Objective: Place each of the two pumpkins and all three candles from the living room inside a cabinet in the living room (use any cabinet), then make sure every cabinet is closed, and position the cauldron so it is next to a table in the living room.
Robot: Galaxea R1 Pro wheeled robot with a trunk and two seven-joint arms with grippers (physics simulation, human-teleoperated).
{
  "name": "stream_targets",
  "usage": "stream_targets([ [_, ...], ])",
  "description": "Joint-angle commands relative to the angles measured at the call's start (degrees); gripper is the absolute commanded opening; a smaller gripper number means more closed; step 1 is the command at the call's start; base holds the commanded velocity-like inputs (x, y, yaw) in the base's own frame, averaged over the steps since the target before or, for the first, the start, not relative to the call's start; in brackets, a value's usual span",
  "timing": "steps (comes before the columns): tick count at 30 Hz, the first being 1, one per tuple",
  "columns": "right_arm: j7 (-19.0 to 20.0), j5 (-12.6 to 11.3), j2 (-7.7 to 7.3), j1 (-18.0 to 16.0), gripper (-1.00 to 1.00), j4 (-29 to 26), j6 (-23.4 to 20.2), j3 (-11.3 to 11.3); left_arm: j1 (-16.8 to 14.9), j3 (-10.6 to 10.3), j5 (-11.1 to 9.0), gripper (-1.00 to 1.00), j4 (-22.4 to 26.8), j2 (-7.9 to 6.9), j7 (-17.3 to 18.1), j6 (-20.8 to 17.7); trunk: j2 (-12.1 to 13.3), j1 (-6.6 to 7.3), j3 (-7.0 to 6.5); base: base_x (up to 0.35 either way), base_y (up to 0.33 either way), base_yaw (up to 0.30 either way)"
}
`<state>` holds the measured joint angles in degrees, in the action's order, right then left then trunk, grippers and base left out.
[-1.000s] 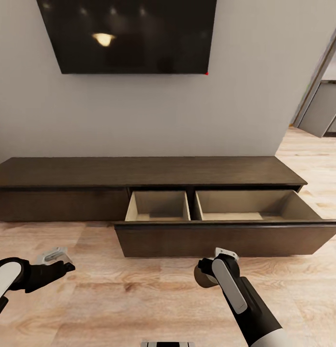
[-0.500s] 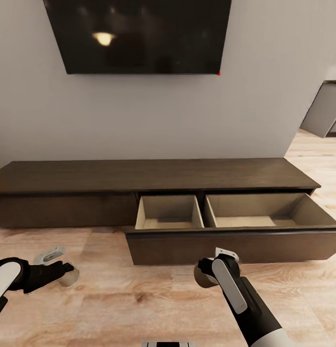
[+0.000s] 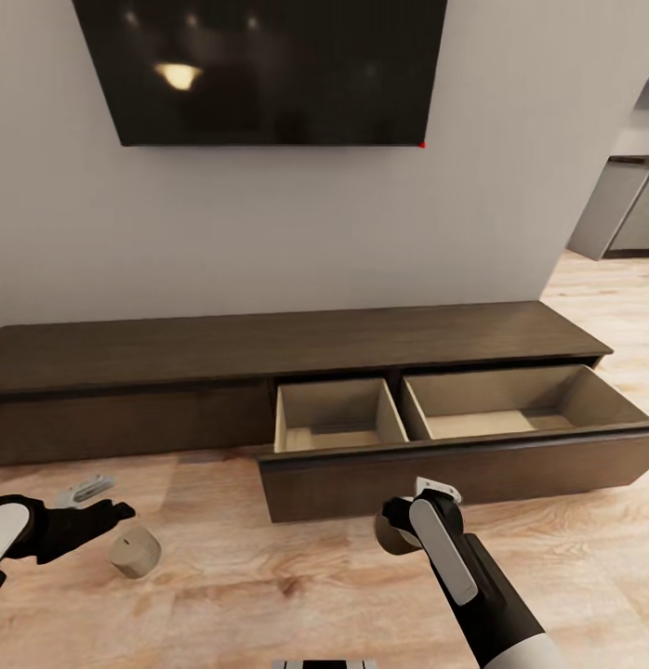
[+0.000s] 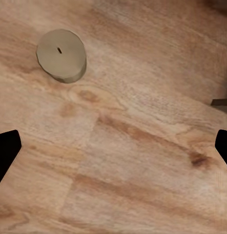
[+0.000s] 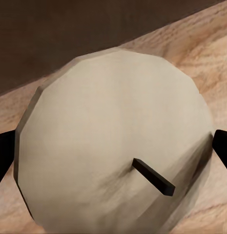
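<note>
One candle point(image 5: 113, 141) sits gripped between the right fingers point(image 3: 391, 526); another point(image 3: 135, 553) lies on the floor below the wide-spread left fingers point(image 3: 101, 502).

Under me runs a light wood-plank floor point(image 3: 297, 604). One stubby pale candle point(image 3: 135, 553) stands upright on the planks off to my left side, well apart from the long dark-brown cabinet point(image 3: 297, 348) that stands on the floor against the grey wall, one wide drawer pulled out
</note>
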<state>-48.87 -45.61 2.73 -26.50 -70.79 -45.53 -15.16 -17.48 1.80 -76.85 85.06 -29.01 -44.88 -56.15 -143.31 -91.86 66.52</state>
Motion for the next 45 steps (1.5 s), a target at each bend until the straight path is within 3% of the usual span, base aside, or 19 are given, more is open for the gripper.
stream_targets([
  [1, -0.6, -0.5, -0.01, 0.0, -1.0, -0.2, -0.1, -0.1, 0.0, 0.1, -0.6, 1.0, 0.0, 0.0, -0.6, -0.1, 0.0, 0.01, 0.05, 0.079, 0.219, -0.007],
  [15, -0.6, -0.5, -0.06, 0.0, -1.0, -0.3, -0.5, 0.0, 0.0, 0.3, -0.5, 1.0, -0.2, 0.01, -0.7, -0.1, 0.0, 0.01, 0.05, 0.106, 0.103, -0.001],
  [20, -0.7, -0.7, -0.02, 0.0, -1.0, 0.1, -5.6, 0.5, 0.0, 0.3, 0.1, 1.0, -0.5, 0.01, -0.6, 0.1, 0.0, 0.01, 0.05, 0.008, 0.006, 0.0],
  [25, -1.0, -1.0, -0.21, 0.0, -1.0, 0.1, -12.7, 0.9, -0.1, 0.5, 4.0, 1.0, -2.8, -0.21, -0.2, 2.8, 0.0, 0.01, 0.05, 0.001, 0.0, 0.0],
  [29, -1.1, -5.1, -0.43, 0.0, -1.0, -0.5, -14.3, 0.9, -0.2, 0.9, 5.1, 1.0, -5.2, -0.32, 0.1, 4.0, 0.0, 0.01, 0.05, 0.0, 0.0, 0.0],
  [34, -1.2, -16.2, -0.53, 0.0, -1.0, -1.6, -14.5, 0.6, -2.6, 0.9, 5.8, 1.0, -11.1, -0.25, 0.8, 6.4, 0.0, 0.01, 0.05, 0.0, 0.0, 0.0],
  [35, -1.2, -17.4, -0.56, 0.0, -1.0, -2.5, -14.5, 0.5, -3.1, 0.9, 6.4, 1.0, -12.4, -0.22, 1.7, 6.7, 0.0, 0.01, 0.05, 0.0, 0.0, 0.0],
  [37, -1.2, -18.7, -0.65, 0.0, -1.0, -4.9, -14.5, 0.5, -3.9, 0.9, 8.6, 1.0, -14.4, -0.14, 5.3, 6.9, 0.0, 0.01, 0.05, 0.0, 0.0, 0.0],
  [42, -0.7, -21.2, -1.18, 0.0, -1.0, -7.8, -14.5, 0.3, -4.4, 1.0, 16.6, 1.0, -16.9, -0.09, 16.4, 7.9, 0.0, 0.01, 0.05, 0.0, 0.0, 0.0],
  [45, -0.5, -25.3, -1.81, 0.0, -1.0, -8.1, -14.5, 0.2, -4.5, 1.0, 18.5, 1.0, -17.1, -0.08, 18.7, 8.1, 0.0, 0.01, 0.05, 0.0, 0.0, 0.0],
])
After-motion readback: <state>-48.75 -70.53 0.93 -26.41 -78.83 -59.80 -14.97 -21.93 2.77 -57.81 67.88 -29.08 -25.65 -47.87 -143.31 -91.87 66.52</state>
